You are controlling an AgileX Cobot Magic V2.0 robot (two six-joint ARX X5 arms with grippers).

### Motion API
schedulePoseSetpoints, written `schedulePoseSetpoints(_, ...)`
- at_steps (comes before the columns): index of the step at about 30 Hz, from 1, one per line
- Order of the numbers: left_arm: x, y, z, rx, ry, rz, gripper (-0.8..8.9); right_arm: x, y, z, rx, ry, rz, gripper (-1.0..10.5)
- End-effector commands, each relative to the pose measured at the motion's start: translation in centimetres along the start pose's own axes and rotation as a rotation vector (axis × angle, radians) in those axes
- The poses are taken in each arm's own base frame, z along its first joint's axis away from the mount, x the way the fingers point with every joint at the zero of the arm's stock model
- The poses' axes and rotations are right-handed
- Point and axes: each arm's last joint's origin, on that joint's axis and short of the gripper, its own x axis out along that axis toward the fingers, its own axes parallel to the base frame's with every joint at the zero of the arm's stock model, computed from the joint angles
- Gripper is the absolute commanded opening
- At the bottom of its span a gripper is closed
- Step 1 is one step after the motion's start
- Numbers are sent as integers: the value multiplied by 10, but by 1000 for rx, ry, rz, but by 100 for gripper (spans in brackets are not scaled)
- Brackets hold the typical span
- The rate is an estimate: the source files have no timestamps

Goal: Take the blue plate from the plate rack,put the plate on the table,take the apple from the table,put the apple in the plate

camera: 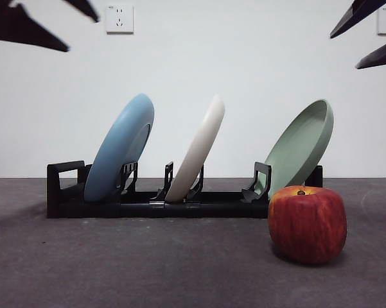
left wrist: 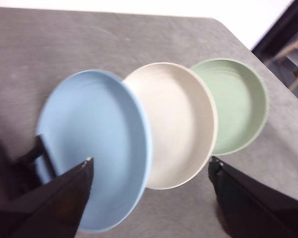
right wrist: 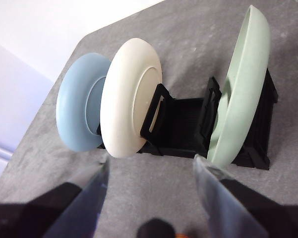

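Note:
The blue plate stands tilted in the left end slot of the black plate rack. It also shows in the left wrist view and the right wrist view. The red apple sits on the dark grey table in front of the rack's right end. My left gripper is open and empty, high above the plates, with the blue plate nearest to it. My right gripper is open and empty, high over the table in front of the rack.
A cream-white plate stands in the rack's middle slot and a sage-green plate in its right end slot, just behind the apple. Black arm tips show at the top left corner and the top right corner. A white wall stands behind.

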Motion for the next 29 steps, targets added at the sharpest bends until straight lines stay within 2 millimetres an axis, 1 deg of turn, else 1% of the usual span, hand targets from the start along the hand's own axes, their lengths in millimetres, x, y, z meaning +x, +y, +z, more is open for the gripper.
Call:
schedulePoseSetpoints(1,19,-2,17,9,46,3,400,0,1,1,-18,-4,5,288)
schedulePoseSetpoints(4,39,-4,30,11,94,29,400,0,1,1,-18,-4,5,288)
schedulePoseSetpoints(8,69,-2,38,-2,168,38,399,0,1,1,-18,-4,5,288)
schedulePoseSetpoints(10,84,1,37,-12,207,37,399,0,1,1,-17,-4,5,288)
schedulePoseSetpoints(13,102,6,32,-22,242,34,398,0,1,1,-17,-4,5,288)
schedulePoseSetpoints(17,121,13,22,-41,290,39,388,0,1,1,-17,-4,4,285)
schedulePoseSetpoints(20,130,17,16,-50,319,43,308,0,1,1,-17,-4,4,285)
schedulePoseSetpoints(23,133,18,15,-52,325,45,295,0,1,1,-18,-4,4,285)
schedulePoseSetpoints(24,133,18,15,-50,324,44,249,0,1,1,-17,-4,4,285)
schedulePoseSetpoints(27,134,16,15,-36,320,30,25,0,1,1,-17,-4,4,285)
schedulePoseSetpoints(28,134,15,15,-32,319,28,-21,0,1,1,-17,-4,3,285)
schedulePoseSetpoints(29,135,15,15,-26,318,25,-7,0,1,1,-17,-4,3,285)
